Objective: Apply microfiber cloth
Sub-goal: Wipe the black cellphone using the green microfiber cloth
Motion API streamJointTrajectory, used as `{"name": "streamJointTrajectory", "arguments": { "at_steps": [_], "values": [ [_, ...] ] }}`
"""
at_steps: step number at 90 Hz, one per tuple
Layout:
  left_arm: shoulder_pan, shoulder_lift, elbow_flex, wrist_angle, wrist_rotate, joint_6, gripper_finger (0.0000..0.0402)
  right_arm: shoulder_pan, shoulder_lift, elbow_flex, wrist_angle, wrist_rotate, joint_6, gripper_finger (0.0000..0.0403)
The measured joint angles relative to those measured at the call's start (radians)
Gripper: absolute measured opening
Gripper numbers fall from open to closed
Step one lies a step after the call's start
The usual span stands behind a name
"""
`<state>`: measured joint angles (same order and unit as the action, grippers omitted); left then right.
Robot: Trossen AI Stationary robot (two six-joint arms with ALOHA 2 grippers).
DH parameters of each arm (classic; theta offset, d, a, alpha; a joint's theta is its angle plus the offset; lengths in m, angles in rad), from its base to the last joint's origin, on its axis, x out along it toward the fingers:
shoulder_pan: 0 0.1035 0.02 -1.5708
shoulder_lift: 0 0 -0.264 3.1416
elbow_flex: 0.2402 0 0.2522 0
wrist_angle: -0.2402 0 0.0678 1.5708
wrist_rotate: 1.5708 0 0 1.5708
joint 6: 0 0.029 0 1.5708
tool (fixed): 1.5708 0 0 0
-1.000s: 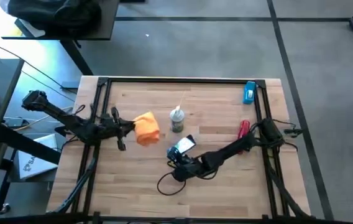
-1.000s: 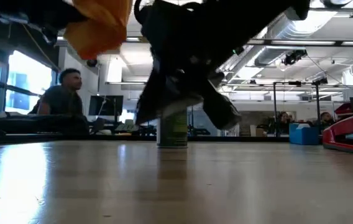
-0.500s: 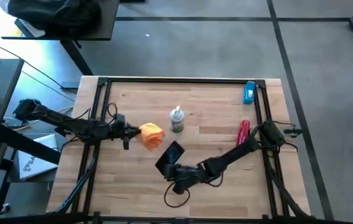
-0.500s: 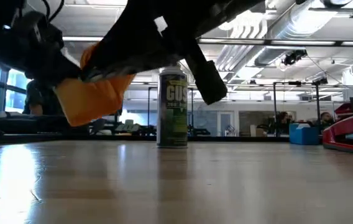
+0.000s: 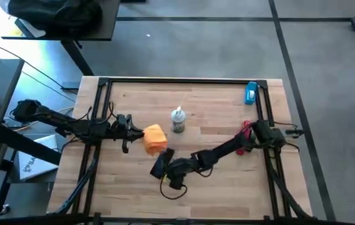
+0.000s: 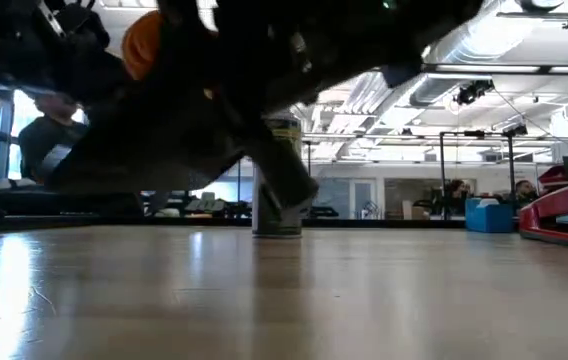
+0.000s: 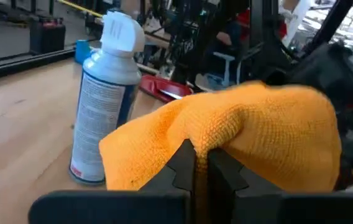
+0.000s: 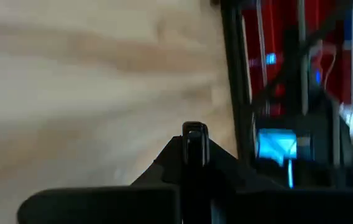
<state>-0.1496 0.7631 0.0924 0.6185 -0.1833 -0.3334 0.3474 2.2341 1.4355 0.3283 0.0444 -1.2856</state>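
1. Cloth first: the microfiber cloth (image 5: pixel 155 138) hangs bunched just left of the spray can (image 5: pixel 177 120), pinched in the jaws of the left gripper (image 5: pixel 141 132), which are pressed together on a fold of it (the left wrist view shows the orange fabric draped over both fingers (image 7: pixel 181 163)).
2. The left arm reaches in flat and low from the desk's (image 5: pixel 215 187) left edge, stretched toward the can.
3. The right arm runs from the right edge past the red tool (image 5: pixel 245 134) and ends below and slightly left of the can; its right gripper (image 5: pixel 165 167) has its jaws closed on the black phone (image 5: pixel 159 164), held edge-on in the right wrist view.
4. A blue item (image 5: pixel 250 92) lies far right of the can, by the desk's far corner.
5. Against half a second ago, the phone has swung lower and further left of the can, now nearly under the cloth; the cloth has barely shifted.
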Motion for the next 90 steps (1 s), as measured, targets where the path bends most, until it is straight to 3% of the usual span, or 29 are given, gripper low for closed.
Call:
{"name": "streamJointTrajectory", "arguments": {
  "at_steps": [24,46,64,90],
  "values": [
    [0.032,0.176,0.045,0.069,0.079,0.023,0.0000,-0.002,0.067,0.206,-0.250,-0.091,-0.139,0.0008],
    [0.032,0.363,0.084,0.172,0.144,0.033,0.0000,-0.015,0.109,0.287,-0.324,-0.181,-0.169,0.0007],
    [0.032,0.466,0.113,0.168,0.239,0.005,0.0000,-0.006,0.110,0.286,-0.340,-0.098,-0.182,0.0007],
    [0.024,0.465,0.114,0.076,0.304,-0.033,0.0000,0.025,0.093,0.286,-0.394,0.039,-0.160,0.0007]
  ]
}}
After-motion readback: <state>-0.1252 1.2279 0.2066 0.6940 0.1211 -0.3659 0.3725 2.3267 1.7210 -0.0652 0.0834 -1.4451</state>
